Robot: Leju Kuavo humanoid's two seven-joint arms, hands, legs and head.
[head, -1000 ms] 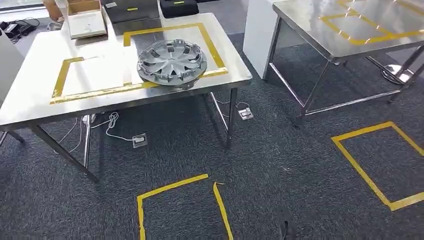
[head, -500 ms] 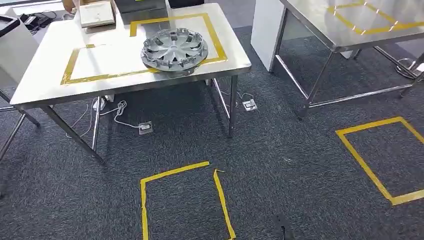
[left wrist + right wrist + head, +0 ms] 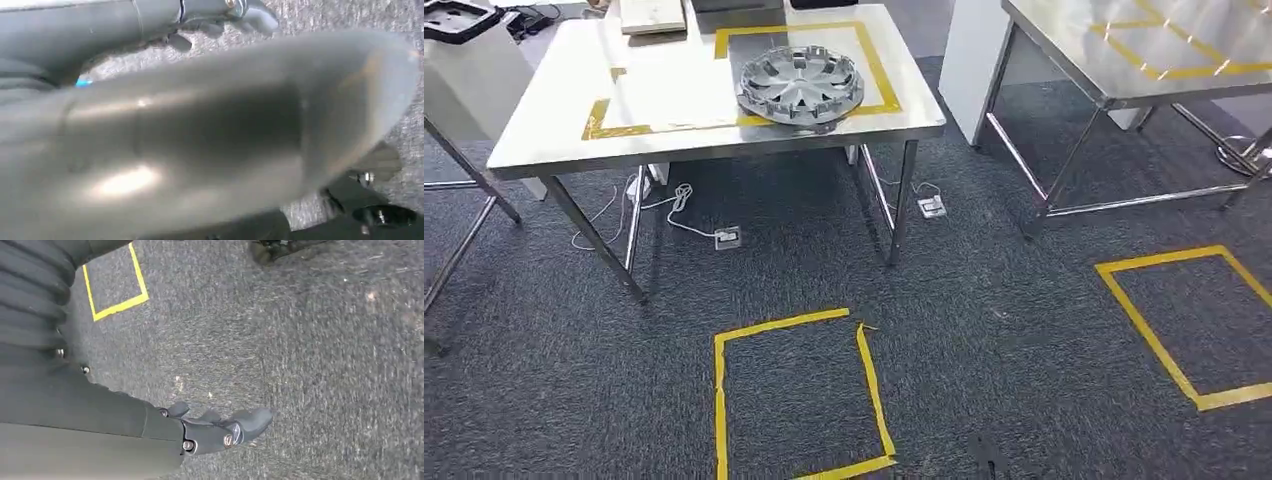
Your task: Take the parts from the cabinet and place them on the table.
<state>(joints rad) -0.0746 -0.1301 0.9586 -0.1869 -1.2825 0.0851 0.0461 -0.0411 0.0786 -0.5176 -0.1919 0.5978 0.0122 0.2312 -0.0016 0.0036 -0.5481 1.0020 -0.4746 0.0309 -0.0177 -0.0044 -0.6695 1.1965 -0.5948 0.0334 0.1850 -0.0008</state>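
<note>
Currently: right hand (image 3: 215,427) hangs over carpet (image 3: 310,350), fingers apart, holding nothing | left hand (image 3: 225,15) blurred, state unclear.

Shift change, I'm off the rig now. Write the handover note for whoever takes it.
Left hand: too blurred to tell its grip.
Right hand: hangs over the carpet and holds nothing.
Hubcap: lies on the table, across the near edge of the tape frame.
Done: one part placed.
Left: probably fetch any further parts from the cabinet. The robot stands back from the table.
</note>
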